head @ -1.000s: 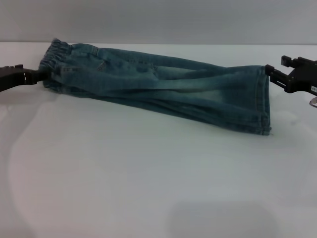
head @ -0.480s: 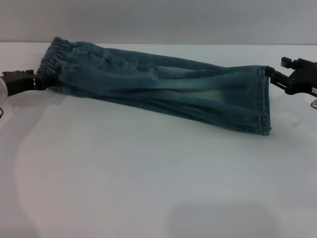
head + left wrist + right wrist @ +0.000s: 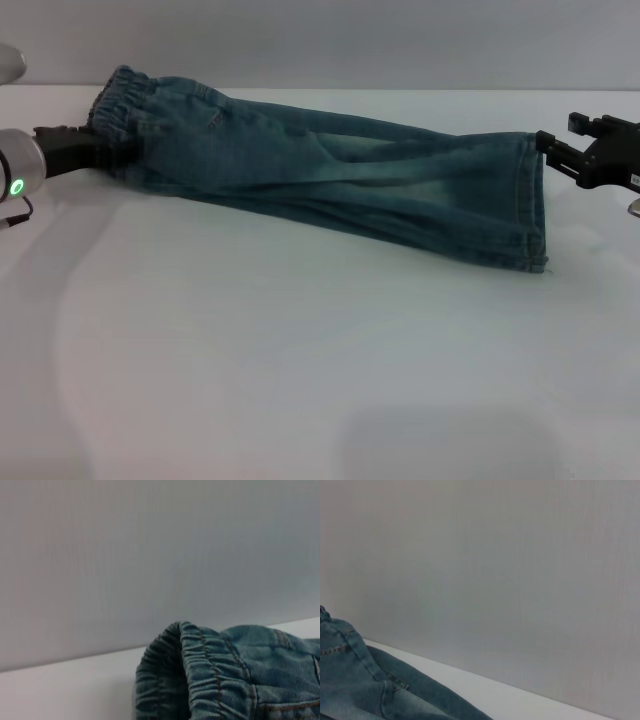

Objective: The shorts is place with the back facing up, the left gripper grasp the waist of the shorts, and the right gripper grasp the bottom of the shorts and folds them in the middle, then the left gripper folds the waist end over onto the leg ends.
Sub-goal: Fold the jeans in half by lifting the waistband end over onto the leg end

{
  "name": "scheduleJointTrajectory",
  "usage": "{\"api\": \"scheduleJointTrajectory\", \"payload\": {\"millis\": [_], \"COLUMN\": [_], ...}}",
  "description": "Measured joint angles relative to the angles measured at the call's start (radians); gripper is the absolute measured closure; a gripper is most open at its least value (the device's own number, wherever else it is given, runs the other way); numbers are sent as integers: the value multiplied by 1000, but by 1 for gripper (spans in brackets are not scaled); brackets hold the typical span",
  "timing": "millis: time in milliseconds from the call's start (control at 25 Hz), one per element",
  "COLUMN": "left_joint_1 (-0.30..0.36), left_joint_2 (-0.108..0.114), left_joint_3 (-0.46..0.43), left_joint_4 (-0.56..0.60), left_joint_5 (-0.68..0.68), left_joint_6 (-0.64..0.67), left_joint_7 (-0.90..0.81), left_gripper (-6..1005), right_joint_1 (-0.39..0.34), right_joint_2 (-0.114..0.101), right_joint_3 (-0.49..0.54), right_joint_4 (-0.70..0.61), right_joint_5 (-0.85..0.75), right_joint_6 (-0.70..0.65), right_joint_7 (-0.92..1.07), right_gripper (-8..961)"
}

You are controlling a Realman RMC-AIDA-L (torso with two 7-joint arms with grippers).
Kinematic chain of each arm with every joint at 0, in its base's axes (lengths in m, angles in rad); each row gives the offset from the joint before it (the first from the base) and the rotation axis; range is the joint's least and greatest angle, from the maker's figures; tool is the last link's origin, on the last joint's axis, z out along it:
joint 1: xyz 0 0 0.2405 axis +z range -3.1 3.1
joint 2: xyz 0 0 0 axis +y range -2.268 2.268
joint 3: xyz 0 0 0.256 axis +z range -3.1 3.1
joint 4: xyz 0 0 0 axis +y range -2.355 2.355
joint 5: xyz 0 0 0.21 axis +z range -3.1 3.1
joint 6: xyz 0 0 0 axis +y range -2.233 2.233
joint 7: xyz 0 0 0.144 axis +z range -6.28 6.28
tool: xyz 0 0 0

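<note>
The shorts (image 3: 330, 175), faded blue denim, lie folded lengthwise into a long strip across the white table (image 3: 300, 360). At the strip's left end is the ruffled waist of the shorts (image 3: 115, 105), raised a little off the table. My left gripper (image 3: 100, 152) is shut on it, and its silver wrist with a green light (image 3: 18, 168) shows at the left edge. The left wrist view has the puckered waist (image 3: 210, 670) close up. On the right, the leg ends (image 3: 530, 200) lie flat. My right gripper (image 3: 558, 132) stands open just beside their far corner. Denim (image 3: 350, 680) also fills a corner of the right wrist view.
A plain grey wall (image 3: 320, 40) runs behind the table's far edge. Bare white table surface stretches in front of the shorts toward me.
My left gripper has moved right, bringing its silver wrist into view and shifting the waist end with it. The right gripper and the leg ends have stayed put.
</note>
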Motion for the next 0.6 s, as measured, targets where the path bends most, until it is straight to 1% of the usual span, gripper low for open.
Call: {"api": "scheduleJointTrajectory", "payload": {"millis": [400, 600], "left_joint_1": [-10, -12], "left_joint_2": [-1, -3], "left_joint_3": [1, 21], "left_joint_4": [0, 0], "left_joint_5": [0, -4], "left_joint_6": [-7, -7], "left_joint_7": [0, -2], "left_gripper": [289, 293], "right_joint_1": [-1, -2], "right_joint_2": [1, 1], "right_joint_3": [1, 0], "right_joint_4": [2, 7], "right_joint_5": [0, 0], "right_joint_6": [0, 0], "right_joint_7": [0, 0], "right_gripper": [434, 434]}}
